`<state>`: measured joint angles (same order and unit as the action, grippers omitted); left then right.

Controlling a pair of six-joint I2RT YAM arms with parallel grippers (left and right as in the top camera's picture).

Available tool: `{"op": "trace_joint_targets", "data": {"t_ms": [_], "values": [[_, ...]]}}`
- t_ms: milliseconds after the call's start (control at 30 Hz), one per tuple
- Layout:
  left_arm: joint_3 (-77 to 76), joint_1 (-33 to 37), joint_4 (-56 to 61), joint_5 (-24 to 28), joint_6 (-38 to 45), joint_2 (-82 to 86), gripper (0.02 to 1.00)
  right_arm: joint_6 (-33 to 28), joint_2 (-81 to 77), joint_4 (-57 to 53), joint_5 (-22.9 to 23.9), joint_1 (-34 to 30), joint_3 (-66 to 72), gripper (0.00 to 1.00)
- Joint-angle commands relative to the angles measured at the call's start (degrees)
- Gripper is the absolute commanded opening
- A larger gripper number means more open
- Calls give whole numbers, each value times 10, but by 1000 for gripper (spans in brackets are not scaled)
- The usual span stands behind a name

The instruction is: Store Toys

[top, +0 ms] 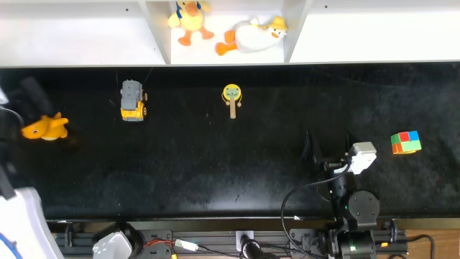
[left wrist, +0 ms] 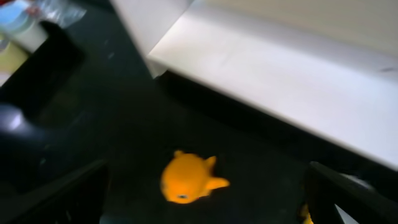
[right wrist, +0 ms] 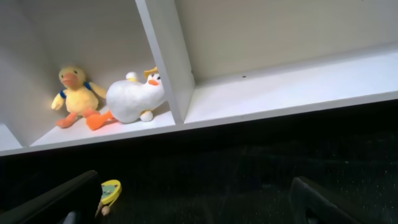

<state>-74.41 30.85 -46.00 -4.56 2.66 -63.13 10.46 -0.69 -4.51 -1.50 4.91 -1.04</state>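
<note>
Right gripper (right wrist: 194, 180) spread, shelf (right wrist: 280, 93) holding plush ducks (right wrist: 132, 99)

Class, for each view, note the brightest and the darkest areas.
Top view: the white shelf is brightest, the black tabletop darkest. Left wrist view: the orange toy animal glows against dark tabletop. Right wrist view: shade gathers in the compartment behind the yellow plush duck.

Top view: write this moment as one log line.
shelf: duck, goose | table: orange toy, truck, paddle, cube | left end effector: open, near orange toy | right end effector: open
</note>
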Motion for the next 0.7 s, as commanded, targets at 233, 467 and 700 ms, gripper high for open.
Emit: {"op": "trace_joint_targets", "data": {"t_ms": [233, 467, 700], "values": [[-18, 164, -27, 146, 171, -64, 996, -2, 5, 3, -4, 3, 8, 996], [-18, 171, -72, 146, 216, -127, 996, -2, 5, 3, -4, 3, 8, 996], [-18, 171, -75, 150, 231, -218, 998, -2, 5, 3, -4, 3, 8, 996]]}}
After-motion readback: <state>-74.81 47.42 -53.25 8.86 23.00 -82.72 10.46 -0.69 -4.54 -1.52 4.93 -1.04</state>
